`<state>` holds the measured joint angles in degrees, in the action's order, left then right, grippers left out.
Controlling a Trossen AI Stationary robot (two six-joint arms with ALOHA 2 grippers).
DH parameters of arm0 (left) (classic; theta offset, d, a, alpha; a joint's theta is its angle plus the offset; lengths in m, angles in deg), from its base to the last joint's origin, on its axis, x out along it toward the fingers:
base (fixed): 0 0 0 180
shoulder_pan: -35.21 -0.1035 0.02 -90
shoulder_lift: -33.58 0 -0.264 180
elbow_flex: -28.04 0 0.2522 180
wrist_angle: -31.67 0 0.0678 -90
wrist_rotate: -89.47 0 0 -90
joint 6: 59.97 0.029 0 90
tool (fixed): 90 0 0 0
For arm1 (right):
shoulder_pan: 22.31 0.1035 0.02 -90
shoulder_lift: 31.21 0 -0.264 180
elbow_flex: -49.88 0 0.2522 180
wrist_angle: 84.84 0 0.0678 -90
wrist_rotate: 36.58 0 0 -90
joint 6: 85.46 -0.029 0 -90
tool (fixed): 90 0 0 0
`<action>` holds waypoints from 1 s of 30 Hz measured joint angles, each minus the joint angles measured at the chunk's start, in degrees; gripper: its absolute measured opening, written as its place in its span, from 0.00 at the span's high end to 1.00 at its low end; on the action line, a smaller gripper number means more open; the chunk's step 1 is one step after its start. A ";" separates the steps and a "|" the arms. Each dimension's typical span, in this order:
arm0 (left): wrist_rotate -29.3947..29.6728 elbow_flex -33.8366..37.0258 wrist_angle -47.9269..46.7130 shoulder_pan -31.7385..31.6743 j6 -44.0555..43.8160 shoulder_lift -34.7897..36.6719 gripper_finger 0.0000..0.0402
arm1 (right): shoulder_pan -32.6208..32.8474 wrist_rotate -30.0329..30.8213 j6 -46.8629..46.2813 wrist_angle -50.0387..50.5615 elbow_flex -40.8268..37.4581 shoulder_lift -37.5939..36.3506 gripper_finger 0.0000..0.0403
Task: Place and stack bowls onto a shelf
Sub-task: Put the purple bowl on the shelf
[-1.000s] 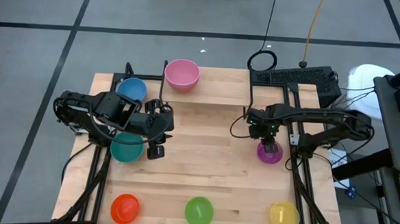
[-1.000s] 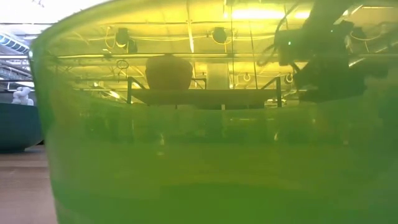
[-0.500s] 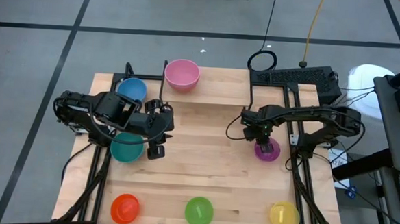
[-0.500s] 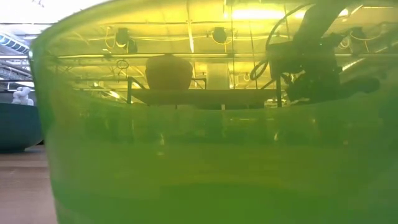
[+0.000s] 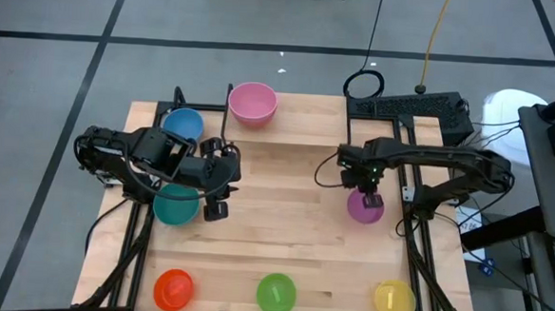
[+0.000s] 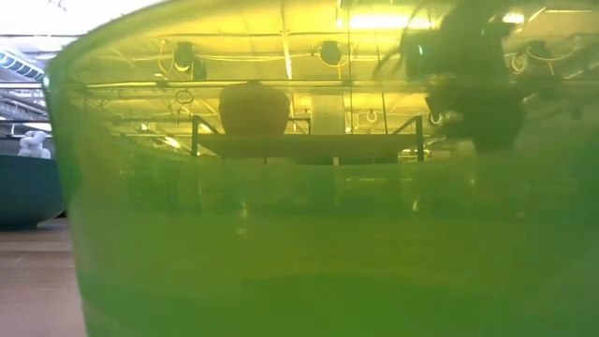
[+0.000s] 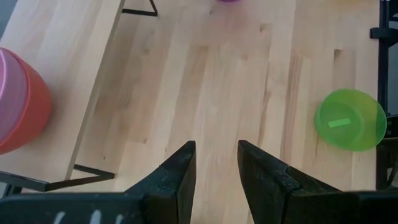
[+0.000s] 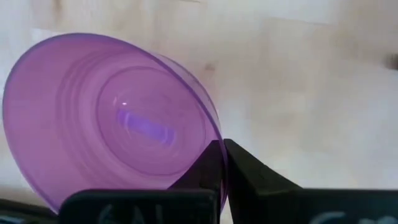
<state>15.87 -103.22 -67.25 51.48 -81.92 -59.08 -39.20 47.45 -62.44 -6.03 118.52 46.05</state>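
Note:
My right gripper (image 5: 364, 189) is shut on a purple bowl (image 5: 366, 207) at the table's right. The shelf (image 5: 288, 128) stands at the far middle and carries a pink bowl (image 5: 253, 103) on its left end. My left gripper (image 7: 216, 163) hangs open and empty over the table's left part, between a blue bowl (image 5: 182, 124) and a teal bowl (image 5: 174, 207), both on the tabletop. Orange (image 5: 173, 288), green (image 5: 276, 294) and yellow (image 5: 394, 300) bowls sit in a row at the near edge. My right gripper pinches the purple bowl's rim (image 8: 214, 155) on the bowl's far side, one finger inside the bowl and one outside. The fingers come from above, pointing down. The bowl hangs tilted below them, its opening toward the wrist camera. In the low view it looks raised off the table.
The green bowl (image 6: 281, 234) stands right before the low camera and fills that view. A black keyboard (image 5: 413, 107) and cables lie at the far right corner. Bare tabletop (image 5: 283, 222) lies between the two arms.
My right gripper has taken hold of the purple bowl's rim and gone up. The bowl has tipped and shifted a little toward the table's left and far side.

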 joint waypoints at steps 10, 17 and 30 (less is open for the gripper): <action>0.02 0.00 -2.28 0.00 -0.87 0.00 0.69 | -1.56 10.38 -3.86 13.36 29.84 1.44 1.00; 0.10 0.00 -3.68 0.00 1.16 0.00 0.69 | -6.92 10.41 -4.50 13.83 49.11 8.10 1.00; 0.15 0.00 -3.81 0.00 2.74 0.00 0.69 | -16.74 5.75 -0.16 10.38 59.81 24.13 1.00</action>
<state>16.03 -103.22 -71.06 51.48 -79.18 -59.08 -55.93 53.20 -62.60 4.34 178.34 70.17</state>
